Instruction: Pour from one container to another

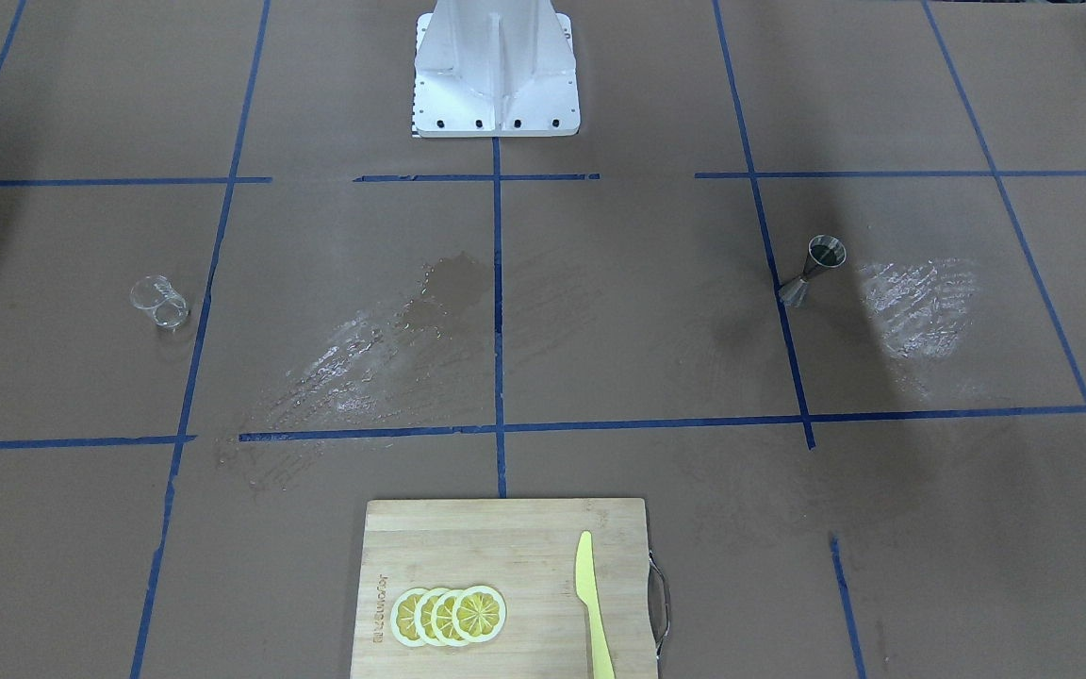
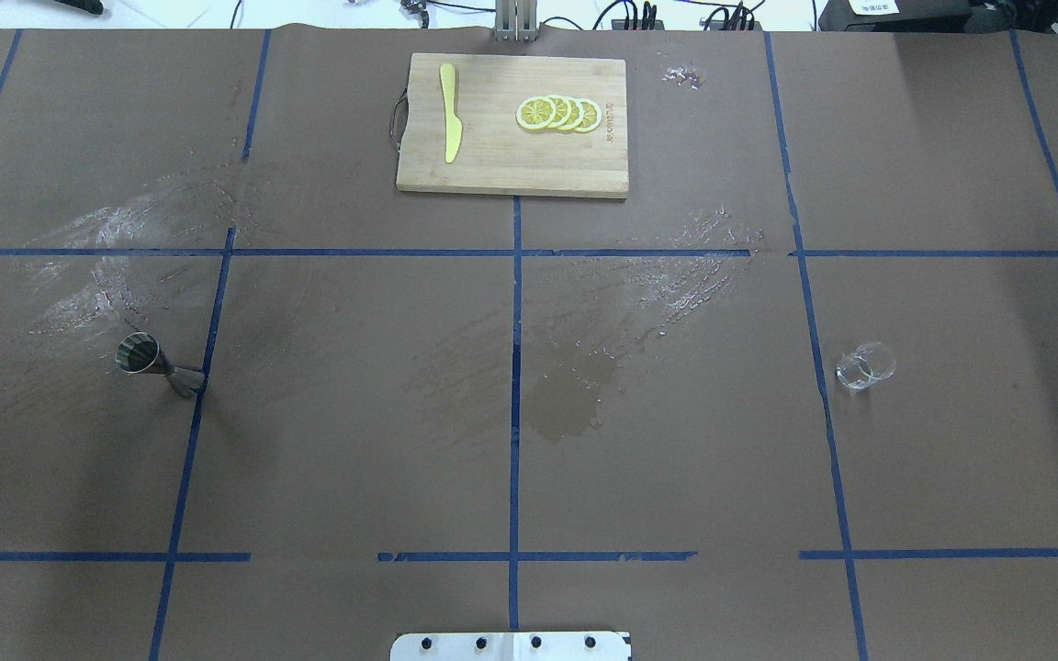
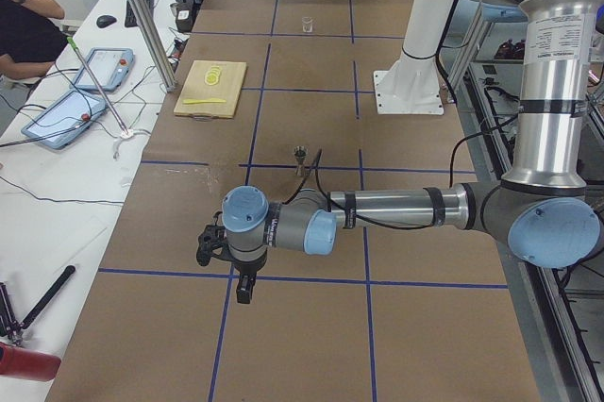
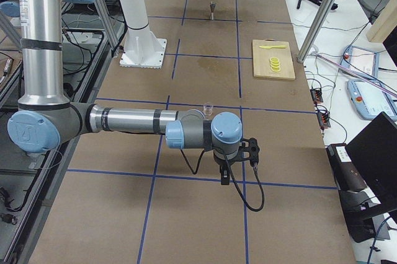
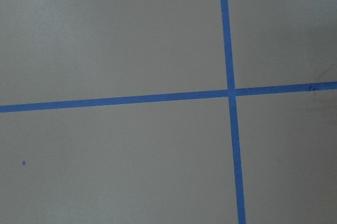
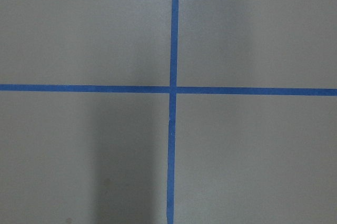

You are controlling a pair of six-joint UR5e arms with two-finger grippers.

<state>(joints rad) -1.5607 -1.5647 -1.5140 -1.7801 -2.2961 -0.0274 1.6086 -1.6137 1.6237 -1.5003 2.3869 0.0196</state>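
Overhead and front cameras face across the table (image 2: 354,459) (wrist cameras point down)

The board (image 1: 505,585) and knife (image 1: 592,604) run off the bottom edge of the front view, and the base (image 1: 496,66) is cropped at top centre. The left claw (image 3: 243,291) and right claw (image 4: 224,177) appear only in side views, too small to judge their jaws. Whether the glass (image 2: 865,365) holds anything cannot be told.

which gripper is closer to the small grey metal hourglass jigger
Left. The left gripper hangs over the left end of the table, outward of the small grey metal hourglass-shaped jigger. The right gripper hangs over the opposite end, beyond the small clear glass cup.
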